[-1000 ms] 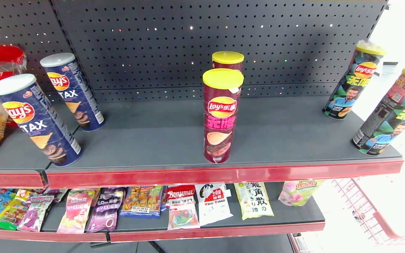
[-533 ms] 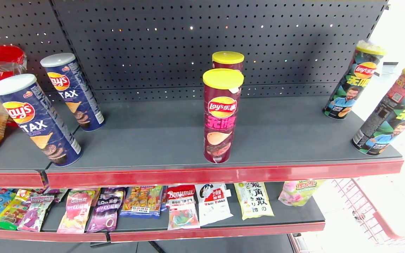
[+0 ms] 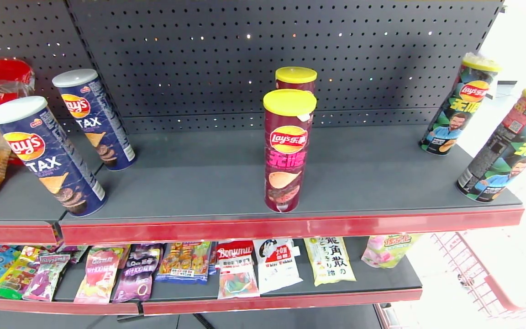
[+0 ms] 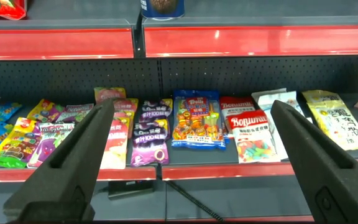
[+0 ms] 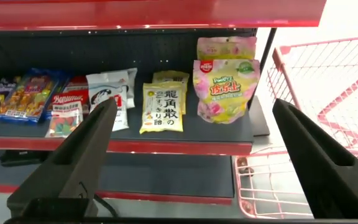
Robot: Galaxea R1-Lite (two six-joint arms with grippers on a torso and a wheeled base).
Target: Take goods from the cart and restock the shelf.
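Left gripper (image 4: 192, 104) is wide open and holds nothing, facing the snack bags (image 4: 194, 118) on the low shelf (image 4: 229, 169). Right gripper (image 5: 196, 102) is open too (also empty), near a pink bag (image 5: 224, 90). Just beside that is the red cart (image 5: 328, 43). On the top shelf (image 3: 199, 183), one red can (image 3: 287, 151) stands in front of another.

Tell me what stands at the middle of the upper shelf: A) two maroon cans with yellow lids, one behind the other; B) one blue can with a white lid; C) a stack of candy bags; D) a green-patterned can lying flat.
A: at the middle of the upper shelf the front maroon can stands upright with the rear maroon can directly behind it, both yellow-lidded.
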